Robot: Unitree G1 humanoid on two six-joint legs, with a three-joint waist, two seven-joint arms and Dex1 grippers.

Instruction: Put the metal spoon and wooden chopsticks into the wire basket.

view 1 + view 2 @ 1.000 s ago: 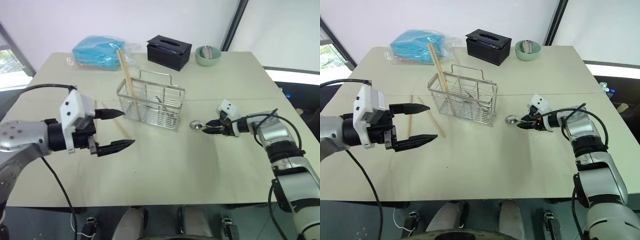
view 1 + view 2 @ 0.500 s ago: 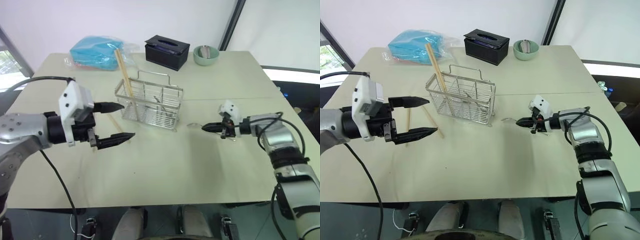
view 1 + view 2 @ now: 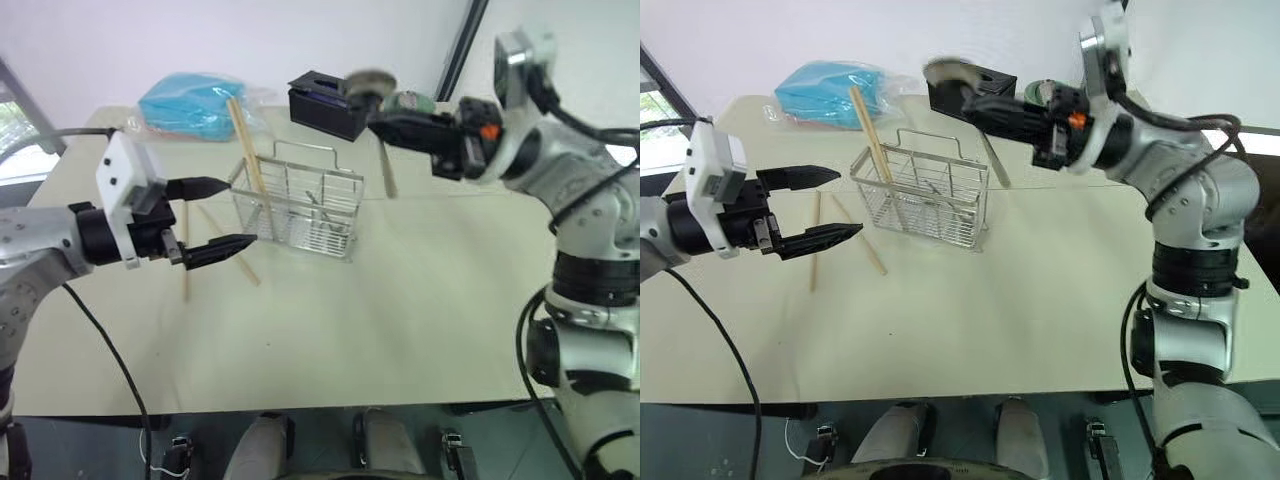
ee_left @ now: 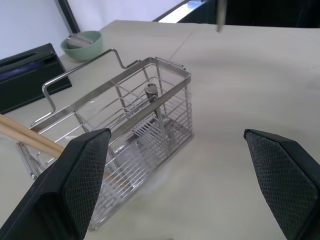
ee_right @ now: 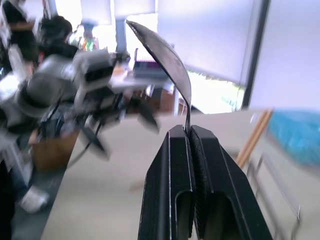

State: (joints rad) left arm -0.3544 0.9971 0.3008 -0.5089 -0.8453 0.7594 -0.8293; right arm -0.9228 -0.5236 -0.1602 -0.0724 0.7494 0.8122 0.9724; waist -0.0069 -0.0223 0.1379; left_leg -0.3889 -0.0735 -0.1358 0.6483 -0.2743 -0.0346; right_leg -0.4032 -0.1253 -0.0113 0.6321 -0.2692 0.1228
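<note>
Beige table [image 3: 420,300] lies bare at lower right; right gripper [image 3: 975,105] clenches metal spoon [image 5: 165,55] above table, left gripper [image 3: 215,215] gaping; wrist view reveals the pinched neck.

A beige table [image 3: 420,300] stands before a white wall [image 3: 200,40]; a dark post [image 3: 455,50] rises behind.

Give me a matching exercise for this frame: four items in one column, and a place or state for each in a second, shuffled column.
Items:
1. metal spoon
2. right gripper
3. left gripper
4. wire basket

States:
A. open, holding nothing
B. on the table, two chopsticks leaning out of it
C. lifted in the air above the table
D. shut on the spoon's handle

Pairs: 1-C, 2-D, 3-A, 4-B
</note>
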